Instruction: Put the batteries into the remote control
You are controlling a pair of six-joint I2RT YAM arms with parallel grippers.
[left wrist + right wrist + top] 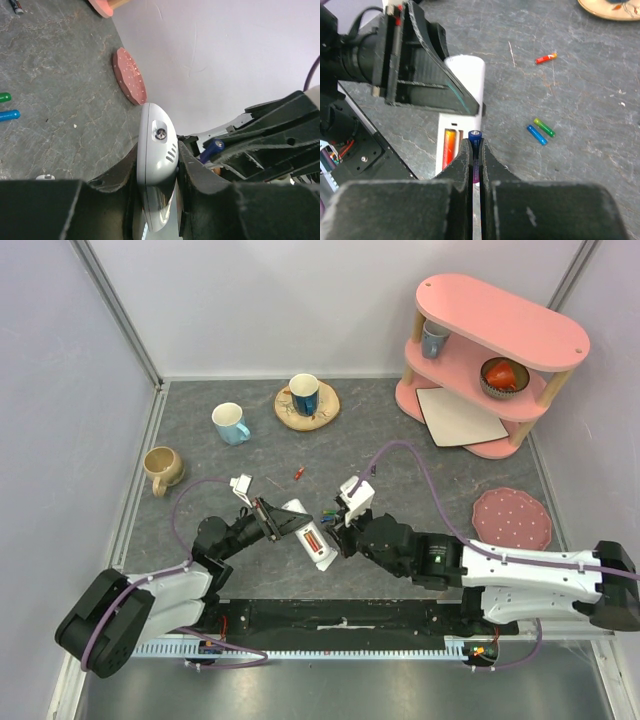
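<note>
My left gripper (pixel 272 521) is shut on the white remote control (pixel 309 534) and holds it tilted, back side up, well above the table. In the left wrist view the remote (pixel 156 145) is clamped between the jaws of the left gripper (pixel 158 167). Its open battery bay (pixel 451 148) holds one red-orange battery. My right gripper (pixel 475 146) is shut on a blue-purple battery (pixel 475 135), whose tip is right beside the bay. A blue battery (pixel 536 135), a green battery (pixel 545 128) and a red battery (pixel 546 58) lie loose on the table.
A pink dotted plate (pixel 511 518) lies at the right. A pink two-tier shelf (pixel 490 360) stands at the back right. A blue mug (pixel 230 423), a tan mug (pixel 161 468) and a cup on a wooden coaster (pixel 306 400) stand at the back.
</note>
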